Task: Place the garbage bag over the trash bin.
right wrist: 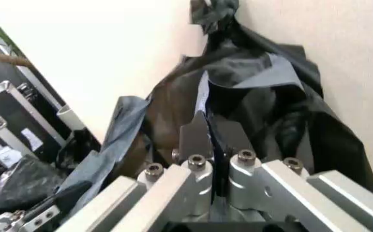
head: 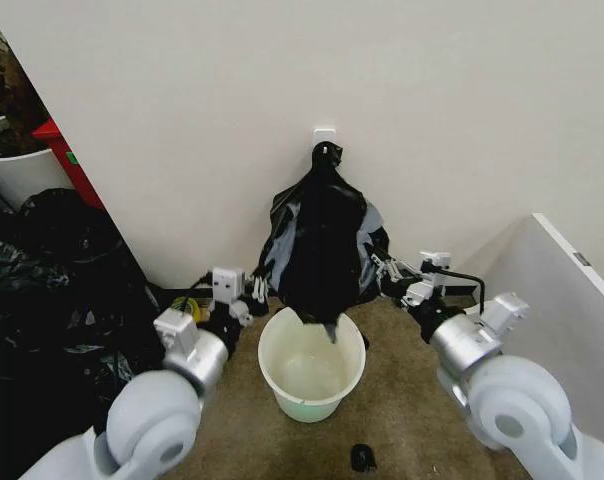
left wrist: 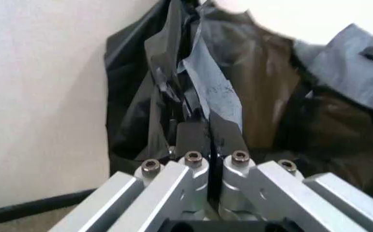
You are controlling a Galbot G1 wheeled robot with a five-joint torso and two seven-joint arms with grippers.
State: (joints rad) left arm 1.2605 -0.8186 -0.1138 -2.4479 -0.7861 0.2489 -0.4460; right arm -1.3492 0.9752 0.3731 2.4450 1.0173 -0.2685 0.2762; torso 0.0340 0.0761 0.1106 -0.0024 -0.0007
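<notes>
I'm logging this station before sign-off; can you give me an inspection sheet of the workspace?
Surface: brown carpet floor.
Job's things: garbage bag hangs from a wall hook, above the trash bin, not yet over its rim.
Clutter: heap of black sacks; small dark object.
Grippers: left gripper and right gripper both shut on bag edges.
Cables: black cables at the wrist cameras.
Surroundings: white wall, red item.
</notes>
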